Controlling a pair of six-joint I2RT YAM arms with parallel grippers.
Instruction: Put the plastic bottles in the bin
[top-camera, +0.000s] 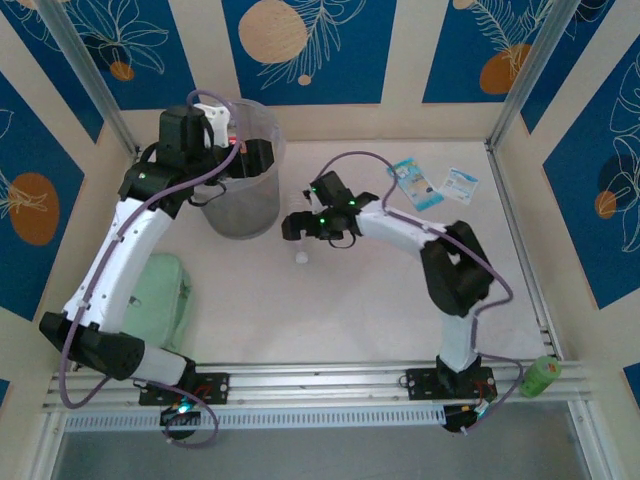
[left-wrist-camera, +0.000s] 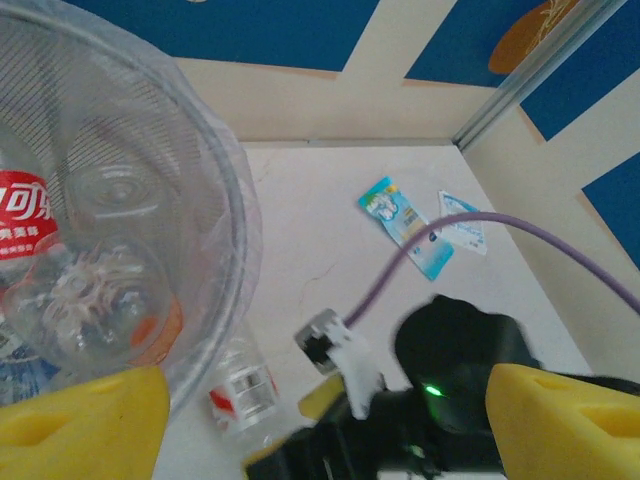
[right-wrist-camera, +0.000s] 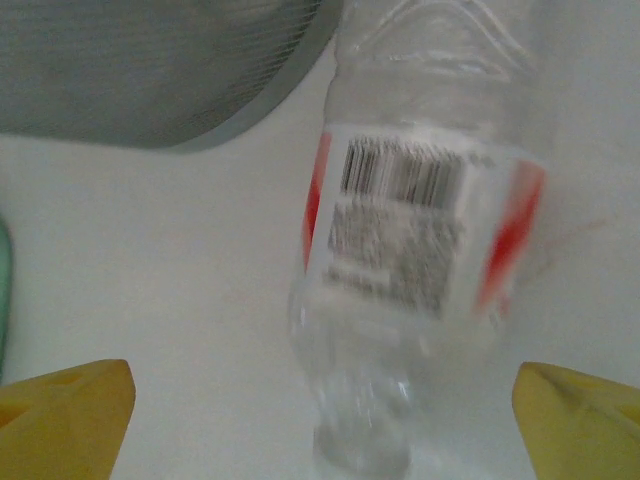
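1. The bin stands at the far left of the table, just beyond a pale green pad
2. The left tool hangs above the bin's rim, its yellow fingers spread wide with nothing gripped between them
3. Several plastic bottles lie down inside the bin. One has a red label with white characters, and the others are clear and crumpled
4. One loose bottle lies on the table just beside the bin's wall. Its white label with a barcode and red edges faces up, and its neck points toward the right wrist camera
5. The right tool sits low over this loose bottle with its fingers held apart, one on either side. From the wrist view they do not touch the plastic
6. From above, the right arm stretches across the middle of the table toward the bin
7. Two flat blue-and-white packets lie near each other toward the far right, well apart from the loose bottle
8. A small green object rests on the rail at the near right corner; I cannot tell what it is
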